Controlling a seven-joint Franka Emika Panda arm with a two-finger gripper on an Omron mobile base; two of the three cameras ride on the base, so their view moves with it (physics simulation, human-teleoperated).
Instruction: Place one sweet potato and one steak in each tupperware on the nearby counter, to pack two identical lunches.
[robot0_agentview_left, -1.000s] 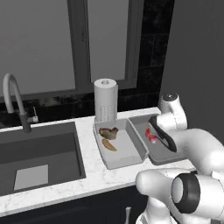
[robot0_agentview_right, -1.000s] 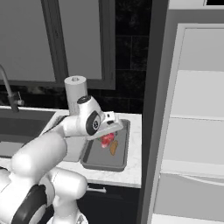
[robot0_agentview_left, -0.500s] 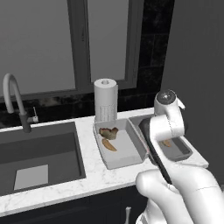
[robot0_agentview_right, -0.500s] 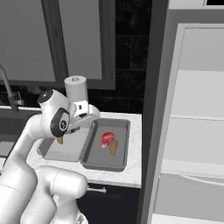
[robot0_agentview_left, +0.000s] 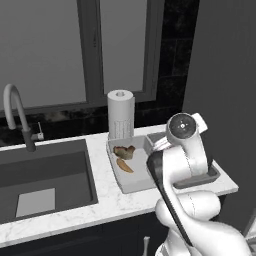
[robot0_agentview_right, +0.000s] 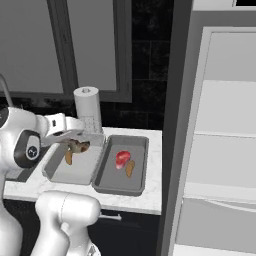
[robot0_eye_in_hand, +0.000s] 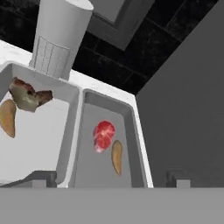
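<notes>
Trays sit side by side on my table (robot0_agentview_right: 150, 200), touching along their long edges. From the right base camera I see the lighter tray (robot0_agentview_right: 60, 175) holding the brown lumpy steak (robot0_agentview_right: 79, 146) with a sweet potato (robot0_agentview_right: 68, 157) just beside it. The darker tray (robot0_agentview_right: 107, 185) holds the red steak (robot0_agentview_right: 122, 158) with the second sweet potato (robot0_agentview_right: 129, 168) touching its near side. A paper towel roll (robot0_agentview_right: 88, 110) stands behind the lighter tray. My claw (robot0_eye_in_hand: 109, 183) is open and grips nothing, hanging above the trays' near ends.
</notes>
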